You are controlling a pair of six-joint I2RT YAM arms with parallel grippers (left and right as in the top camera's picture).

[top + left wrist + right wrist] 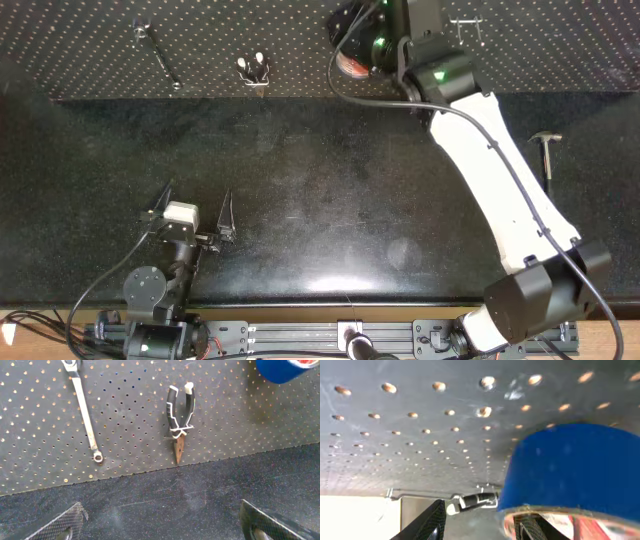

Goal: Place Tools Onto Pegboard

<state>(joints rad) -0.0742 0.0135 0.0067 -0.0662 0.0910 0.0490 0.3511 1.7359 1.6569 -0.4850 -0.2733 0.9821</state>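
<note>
Pegboard (pixel 80 40): dark perforated panel along the far edge of the table.
Table (pixel 330 200): black mat surface running from the pegboard to the arm bases.
Wrench (pixel 85 410): silver, on the left part of the pegboard, hung from its upper end. It is slightly slanted, and its lower ring end is near the board's bottom edge.
Left gripper (pixel 195 215): well above the near left of the table, well apart from the pegboard and from every tool. The jaws are spread wide with nothing between them. Its wrist view faces the wrench and the pliers.
Pliers (pixel 180 420): black-and-white handles up and nose down, hung on the pegboard to the right of the wrench. The tip is just above the board's lower edge.
Blue roll (pixel 570 475): round, with a blue outer wall and a red-and-white face. It is held up close against the pegboard right of centre, well apart from the pliers.
Right gripper (pixel 480 527): on the long white arm, reached across the table up to the pegboard at the blue roll. Whether it clamps the roll or has let go cannot be told.
Hook (pixel 467 28): bare metal hook on the pegboard, just right of the right arm's wrist.
Hammer (pixel 547 155): lies flat on the table at the far right, off the pegboard, with its head toward the board.
</note>
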